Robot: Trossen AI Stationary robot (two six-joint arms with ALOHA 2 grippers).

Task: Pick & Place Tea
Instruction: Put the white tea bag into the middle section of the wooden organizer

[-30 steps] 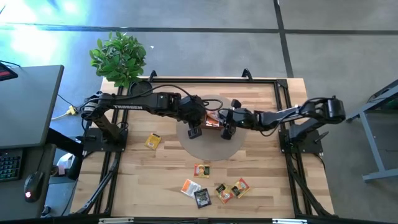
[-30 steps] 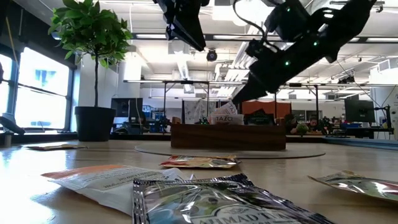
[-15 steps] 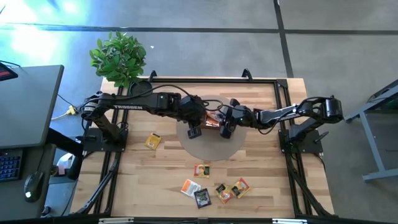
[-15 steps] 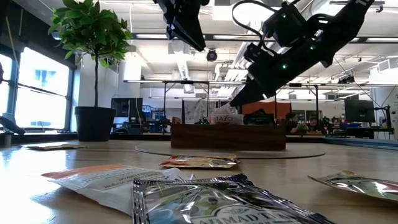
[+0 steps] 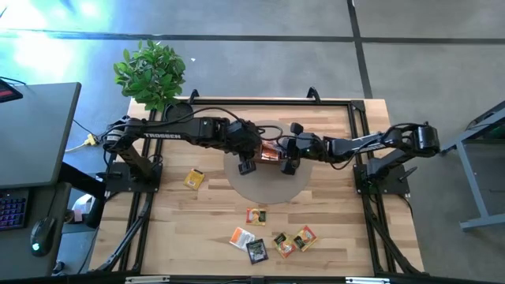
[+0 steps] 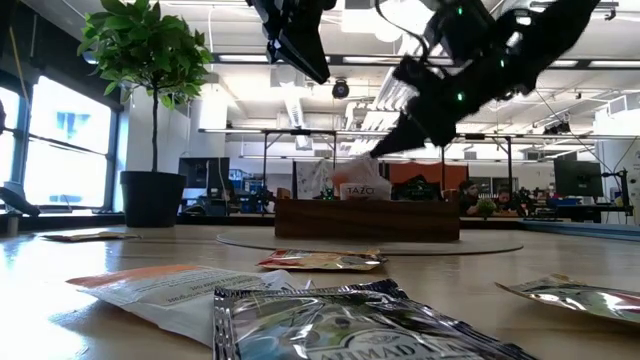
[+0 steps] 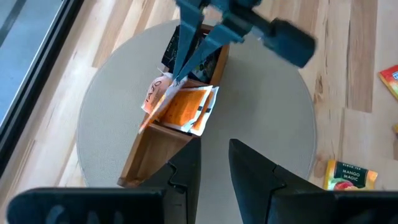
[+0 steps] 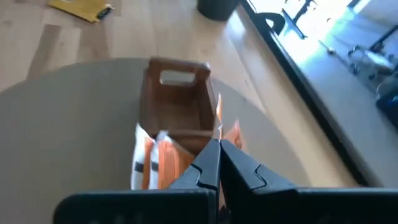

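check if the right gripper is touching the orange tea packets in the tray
Touching: the left wrist view shows the right gripper pinched on a white-and-orange tea packet in the wooden tray.

"TAZO" on packet in tray; "MANGO MAGIC" on yellow packet.

The counter is a light wood butcher-block surface held in a black metal frame. It stands on a grey concrete floor crossed by dark seam lines. A potted plant with green leaves sits at the far left corner of the counter; in the low view it stands in a dark pot. To the left is a dark desk carrying a keyboard and a mouse. Large windows on the left admit bright daylight. The open room behind shows white ceiling ducts, overhead light strips and distant workstations.
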